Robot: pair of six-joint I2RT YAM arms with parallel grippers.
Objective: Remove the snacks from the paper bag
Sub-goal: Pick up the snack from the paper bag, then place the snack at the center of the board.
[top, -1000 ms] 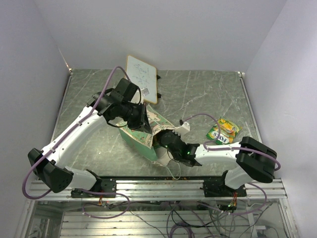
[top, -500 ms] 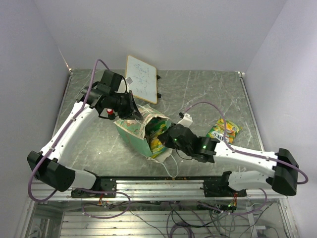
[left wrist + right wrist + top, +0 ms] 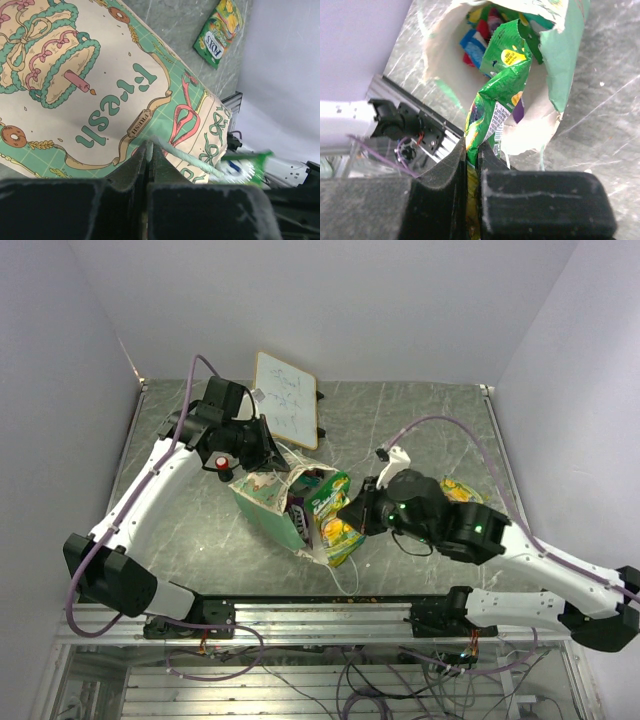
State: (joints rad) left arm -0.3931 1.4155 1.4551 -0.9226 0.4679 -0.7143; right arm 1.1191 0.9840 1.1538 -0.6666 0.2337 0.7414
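Pulling back since a second ago, the right gripper (image 3: 471, 152) clamps a green packet (image 3: 501, 80) — light, crinkly, slippery, best pinched at its sealed edge — half out of the paper bag (image 3: 567, 60); beyond, the left gripper (image 3: 149, 150) grips the bag's cord handle

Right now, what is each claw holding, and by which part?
The right claw pinches a green snack packet by its outer end; the left claw pinches the paper bag by its cord handle.

The left gripper (image 3: 270, 454) pinches the paper bag (image 3: 262, 502) while the right gripper (image 3: 352, 515) holds a green snack packet (image 3: 338, 527) at its mouth.
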